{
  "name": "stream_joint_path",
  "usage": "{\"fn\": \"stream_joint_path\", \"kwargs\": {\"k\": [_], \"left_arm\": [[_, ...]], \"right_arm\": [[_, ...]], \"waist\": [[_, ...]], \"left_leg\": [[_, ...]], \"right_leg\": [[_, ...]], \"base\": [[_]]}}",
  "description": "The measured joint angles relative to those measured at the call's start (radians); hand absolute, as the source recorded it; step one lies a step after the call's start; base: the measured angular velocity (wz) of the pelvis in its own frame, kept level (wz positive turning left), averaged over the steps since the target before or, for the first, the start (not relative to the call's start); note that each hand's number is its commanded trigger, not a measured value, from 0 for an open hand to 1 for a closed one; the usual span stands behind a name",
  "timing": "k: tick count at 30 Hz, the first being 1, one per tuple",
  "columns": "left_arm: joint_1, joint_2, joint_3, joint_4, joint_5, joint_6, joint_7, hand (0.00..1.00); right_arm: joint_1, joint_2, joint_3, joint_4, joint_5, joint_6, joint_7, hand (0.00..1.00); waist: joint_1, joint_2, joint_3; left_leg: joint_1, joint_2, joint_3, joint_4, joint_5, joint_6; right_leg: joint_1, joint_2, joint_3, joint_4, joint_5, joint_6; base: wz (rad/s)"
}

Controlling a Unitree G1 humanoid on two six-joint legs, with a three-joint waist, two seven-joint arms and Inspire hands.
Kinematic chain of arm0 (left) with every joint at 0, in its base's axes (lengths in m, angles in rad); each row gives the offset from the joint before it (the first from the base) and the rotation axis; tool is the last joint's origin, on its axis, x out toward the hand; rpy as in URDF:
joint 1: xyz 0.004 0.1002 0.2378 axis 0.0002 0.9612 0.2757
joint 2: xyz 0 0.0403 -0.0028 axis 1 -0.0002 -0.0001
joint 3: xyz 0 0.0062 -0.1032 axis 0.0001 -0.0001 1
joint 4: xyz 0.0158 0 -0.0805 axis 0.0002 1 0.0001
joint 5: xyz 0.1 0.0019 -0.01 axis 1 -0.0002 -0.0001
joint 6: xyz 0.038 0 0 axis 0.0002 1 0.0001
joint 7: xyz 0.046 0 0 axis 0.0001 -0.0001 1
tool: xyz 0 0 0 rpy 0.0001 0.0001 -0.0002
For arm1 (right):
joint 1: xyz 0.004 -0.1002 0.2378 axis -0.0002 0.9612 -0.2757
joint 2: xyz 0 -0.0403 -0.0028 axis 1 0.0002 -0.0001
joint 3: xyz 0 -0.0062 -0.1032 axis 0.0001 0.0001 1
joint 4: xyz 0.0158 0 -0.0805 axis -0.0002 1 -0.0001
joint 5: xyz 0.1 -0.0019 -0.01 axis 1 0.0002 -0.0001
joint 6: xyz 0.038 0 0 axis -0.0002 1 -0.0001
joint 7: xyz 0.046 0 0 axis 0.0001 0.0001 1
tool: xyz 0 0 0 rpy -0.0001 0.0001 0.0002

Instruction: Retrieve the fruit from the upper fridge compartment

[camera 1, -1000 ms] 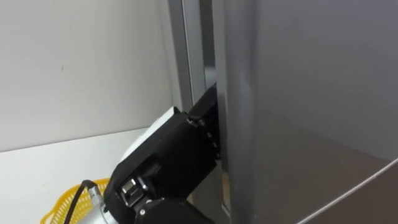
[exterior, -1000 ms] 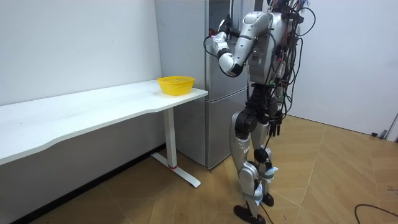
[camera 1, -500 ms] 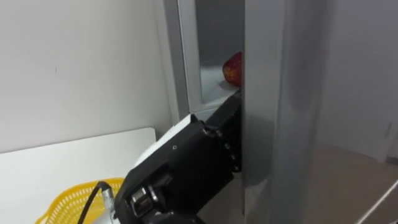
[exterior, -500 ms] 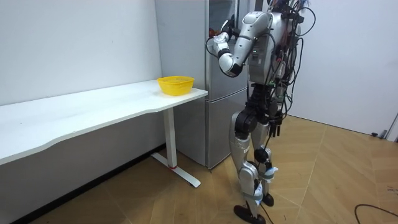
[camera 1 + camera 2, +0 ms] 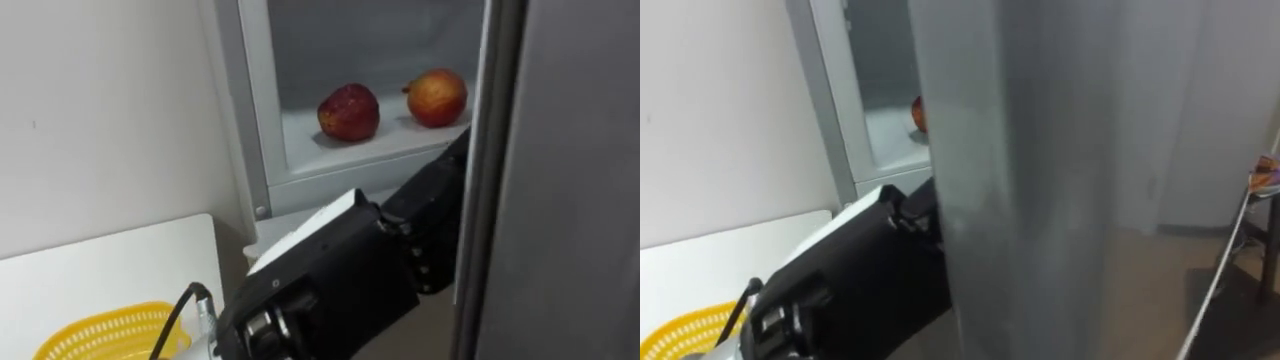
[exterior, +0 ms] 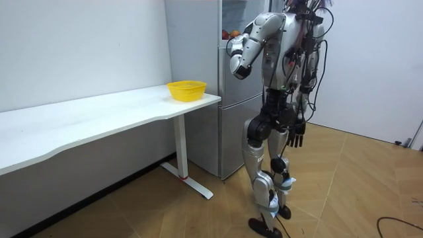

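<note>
Red fruit: darker apple [image 5: 349, 112] and second apple [image 5: 437, 97] on upper fridge shelf [image 5: 395, 140], apart, untouched. Second ago neither showed; half second ago only sliver of one. Door [image 5: 560, 200] has swung wider, compartment now exposed. Left hand [image 5: 430, 222] at door edge, fingers hidden behind it: cannot tell grip. Right hand [image 6: 295, 135] hangs by thigh, fingers relaxed. Yellow basket [image 5: 105, 335] on white table [image 5: 120, 275] beside fridge. Judgement: door still being opened, pushing it wider comes next.
</note>
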Motion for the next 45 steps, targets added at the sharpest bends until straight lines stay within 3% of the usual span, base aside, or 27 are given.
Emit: {"fn": "stream_joint_path", "kwargs": {"k": [5, 19, 25, 33, 42, 45], "left_arm": [[-0.02, 0.007, -0.029, 0.0, -0.064, 0.007, -0.012, 0.0], [-0.041, 0.02, -0.043, 0.0, -0.064, 0.008, -0.01, 0.0], [-0.056, 0.028, -0.07, 0.0, -0.061, 0.008, -0.014, 0.0], [-0.063, 0.025, -0.07, 0.001, -0.057, 0.018, 0.0, 0.0], [-0.138, 0.019, -0.123, 0.016, -0.035, 0.019, 0.064, 0.0], [-0.179, 0.002, -0.146, 0.048, -0.035, 0.019, 0.065, 0.0]], "right_arm": [[0.0, -0.008, 0.0, -0.001, 0.06, -0.002, -0.002, 0.0], [-0.001, -0.015, -0.002, -0.002, 0.067, -0.002, -0.002, 0.0], [-0.008, -0.017, -0.002, -0.005, 0.064, -0.002, 0.0, 0.0], [-0.027, -0.017, -0.009, 0.004, 0.068, -0.001, 0.005, 0.0], [-0.025, -0.018, -0.04, 0.013, 0.064, 0.005, -0.002, 0.0], [-0.026, -0.02, -0.04, 0.012, 0.063, 0.005, -0.001, 0.0]], "waist": [[-0.027, 0.005, 0.0021], [-0.055, -0.011, 0.0129], [-0.058, -0.006, 0.0127], [-0.094, 0.003, 0.0121], [-0.146, 0.021, 0.0132], [-0.16, 0.021, 0.0133]], "left_leg": [[0.003, 0.004, 0.029, 0.0, 0.0, 0.0], [0.003, 0.012, 0.057, -0.004, 0.0, 0.0], [-0.001, 0.012, 0.061, -0.003, 0.0, -0.001], [-0.001, 0.011, 0.055, -0.003, 0.0, -0.001], [0.0, 0.009, 0.059, -0.003, 0.0, -0.001], [0.002, 0.009, 0.069, -0.003, 0.0, -0.001]], "right_leg": [[-0.001, 0.004, 0.009, 0.001, 0.002, -0.001], [-0.018, 0.018, 0.052, -0.002, 0.006, -0.008], [-0.017, 0.018, 0.057, -0.002, 0.008, -0.008], [-0.018, 0.017, 0.056, -0.003, 0.008, -0.007], [-0.02, 0.017, 0.064, -0.005, 0.011, -0.005], [-0.021, 0.017, 0.063, -0.006, 0.011, -0.005]], "base": [[-0.05], [-0.1], [-0.03], [0.0], [-0.02], [0.0]]}}
